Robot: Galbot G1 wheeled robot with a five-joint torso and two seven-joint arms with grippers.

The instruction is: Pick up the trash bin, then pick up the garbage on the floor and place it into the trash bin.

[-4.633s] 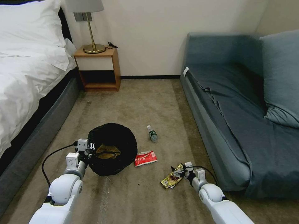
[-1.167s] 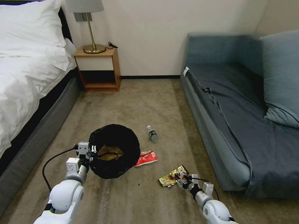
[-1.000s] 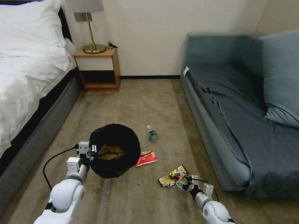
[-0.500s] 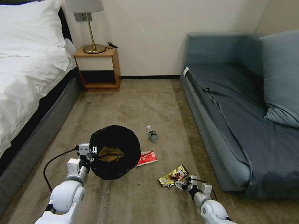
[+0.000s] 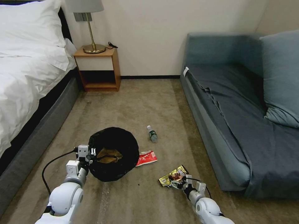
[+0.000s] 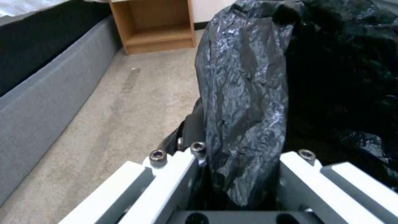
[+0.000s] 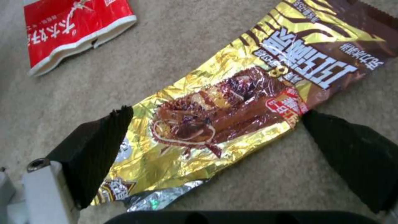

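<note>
Key relation: the gold-brown snack wrapper [image 7: 232,109] is seen lying flat on the carpet [image 5: 162,102] between the two black pads [image 7: 97,149] of the right gripper [image 5: 178,183]; its long axis runs slanted across the gap, so the pads are set near its middle, one at each long side.
Right gripper: held low over the floor, near the base of the blue sofa [image 5: 236,124]; the fingers are spread wide and nothing is gripped yet.
Left gripper: the left gripper [image 5: 91,153] is closed on the rim of the trash bin [image 5: 113,154], with a fold of the black bag [image 6: 244,93] pinched between the white fingers [image 6: 174,174].
Nearer arm: the right one is judged nearer to the wrapper; the left is occupied by the bin.
Bin content: a tan crumpled paper bag [image 5: 107,155] is lying inside.
Other garbage: the red-and-white wrapper [image 5: 146,158] is just beside the bin; the small clear bottle [image 5: 152,134] lies further off, toward the wall.
Materials: the snack wrapper is thin, creased, shiny foil; the bin liner is glossy and crinkled; the carpet is short and rough.
Judgement: such flat foil may slip or be hard to pinch from the carpet.
</note>
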